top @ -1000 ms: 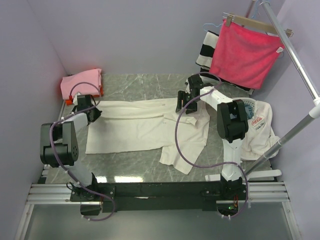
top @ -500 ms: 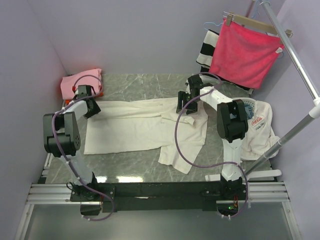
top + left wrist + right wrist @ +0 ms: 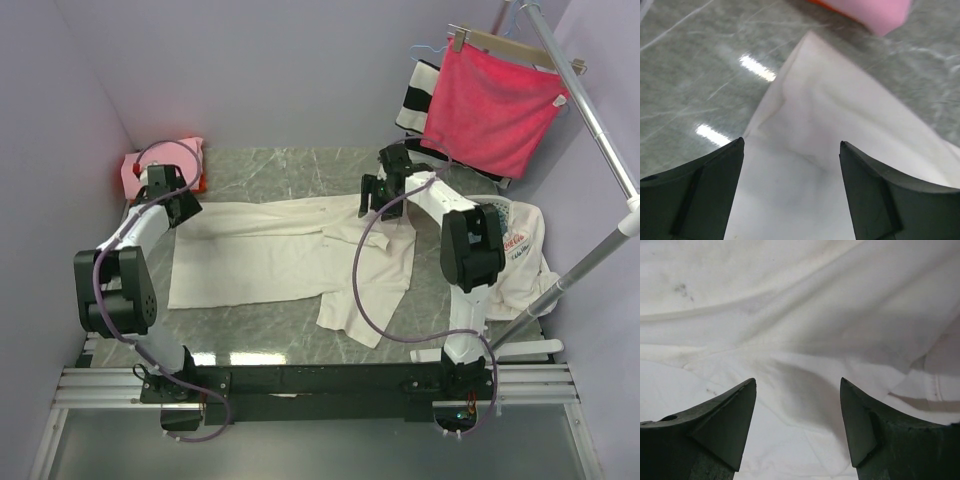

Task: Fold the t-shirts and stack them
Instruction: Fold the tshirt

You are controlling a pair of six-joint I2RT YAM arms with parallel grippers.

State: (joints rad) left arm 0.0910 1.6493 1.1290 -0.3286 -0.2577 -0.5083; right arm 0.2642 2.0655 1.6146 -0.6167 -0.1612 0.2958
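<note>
A: Counting shirts first?

B: Counted three tees. Cream tee (image 3: 270, 250) spread flat across the middle of the table (image 3: 290, 165), with one sleeve trailing toward lower centre. Pink tee (image 3: 170, 160) folded small at upper left, lying on an orange-red tee (image 3: 201, 184) seen only as an edge.

A: Any other cloth?

B: Three more pieces. Crumpled white garment (image 3: 520, 250) heaped at right, partly behind the right arm. Red cloth (image 3: 490, 100) hanging from a wooden hanger (image 3: 505, 42) at upper right, under a metal rail (image 3: 600, 130). Striped cloth (image 3: 412, 95), black and white, just left of the red one and partly behind it.

A: Writing anywhere?

B: Red print on the white garment, too small to read.

A: And the grippers?

B: Two. Left gripper (image 3: 183, 210) placed at the cream tee's upper-left corner, jaws apart. In its wrist view, fingers (image 3: 700, 190) set wide over that corner with nothing pinched, and pink plus a sliver of orange-red along the top edge. Right gripper (image 3: 370, 198) placed over the upper-right part of the same tee, jaws likewise apart. In its wrist view, fingers (image 3: 715, 430) framing rumpled cream cloth, none clamped. Cannot tell whether the tips touch the fabric.
</note>
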